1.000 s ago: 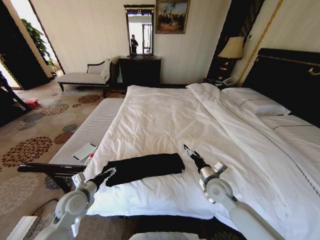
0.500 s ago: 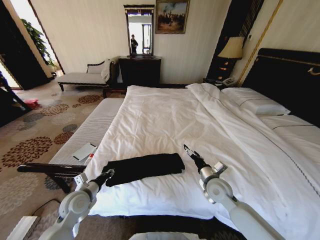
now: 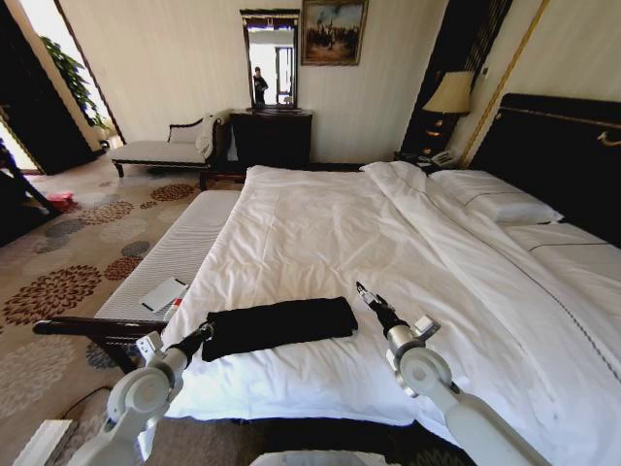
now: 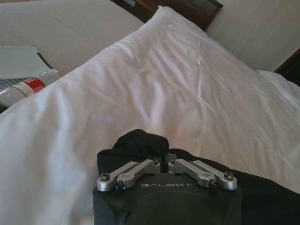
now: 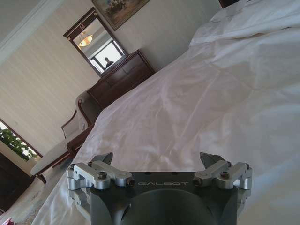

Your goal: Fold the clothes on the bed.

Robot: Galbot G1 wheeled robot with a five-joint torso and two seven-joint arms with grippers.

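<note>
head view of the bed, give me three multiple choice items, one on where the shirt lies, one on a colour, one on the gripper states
1. Where does the black folded T-shirt lie?
A. on the pillows by the headboard
B. on the white duvet near the foot edge of the bed, between the two grippers
C. on the patterned carpet

2. What colour is the shade of the bedside lamp?
A. cream
B. red
C. blue

3. How do the grippers stand?
A. both open
B. left gripper shut on the T-shirt's end, right gripper open
C. left open, right shut on the duvet

Answers: 1 B, the head view shows the dark strip on the duvet close to the robot. 2 A, the shade reads pale cream against the dark wall. 3 B, the left wrist view shows fingers together in bunched black cloth; the right wrist view shows fingers spread with nothing between.
</note>
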